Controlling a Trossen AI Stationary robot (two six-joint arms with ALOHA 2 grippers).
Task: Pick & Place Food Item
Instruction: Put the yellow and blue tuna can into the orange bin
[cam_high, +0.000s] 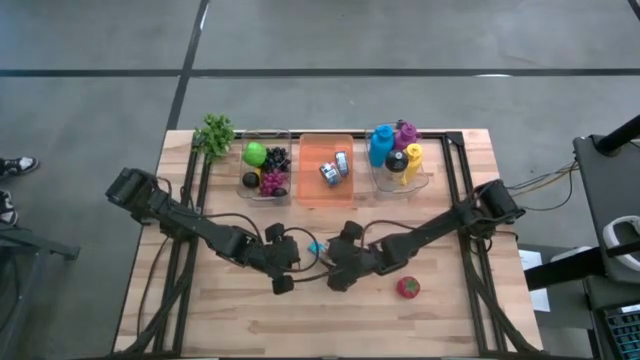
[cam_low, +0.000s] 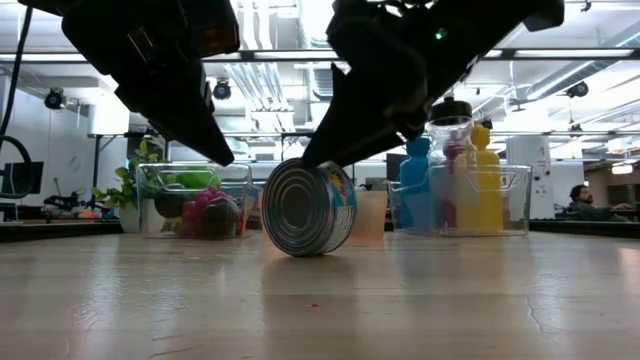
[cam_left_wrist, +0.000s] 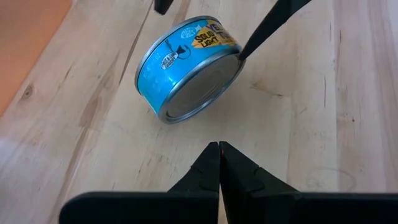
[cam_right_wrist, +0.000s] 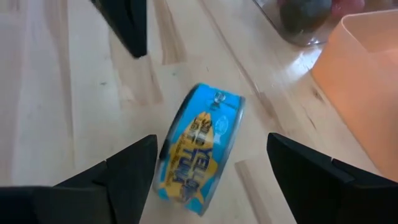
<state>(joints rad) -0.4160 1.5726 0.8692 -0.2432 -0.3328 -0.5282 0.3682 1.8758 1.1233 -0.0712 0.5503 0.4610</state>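
A blue-labelled tuna can (cam_high: 318, 246) stands on its rim on the wooden table, mid-table between my two grippers; its silver end (cam_low: 300, 212) faces the low camera. My right gripper (cam_right_wrist: 211, 152) is open, one finger on either side of the can (cam_right_wrist: 199, 149). My left gripper (cam_left_wrist: 219, 148) is shut and hovers a little short of the can (cam_left_wrist: 186, 68), touching nothing. My right gripper comes at the can slanting down from the table's right side. One fingertip (cam_left_wrist: 247, 46) stands right at the can's rim (cam_left_wrist: 235, 61); I cannot tell whether it touches. The other finger (cam_left_wrist: 163, 5) stays clear on the far side.
Along the far edge stand a clear bin of fruit (cam_high: 265, 172), an orange bin (cam_high: 326, 190) holding cans, and a clear bin of bottles (cam_high: 400, 160). A green plant (cam_high: 214, 133) sits at the far left corner. A red strawberry-like item (cam_high: 407, 288) lies near my right arm.
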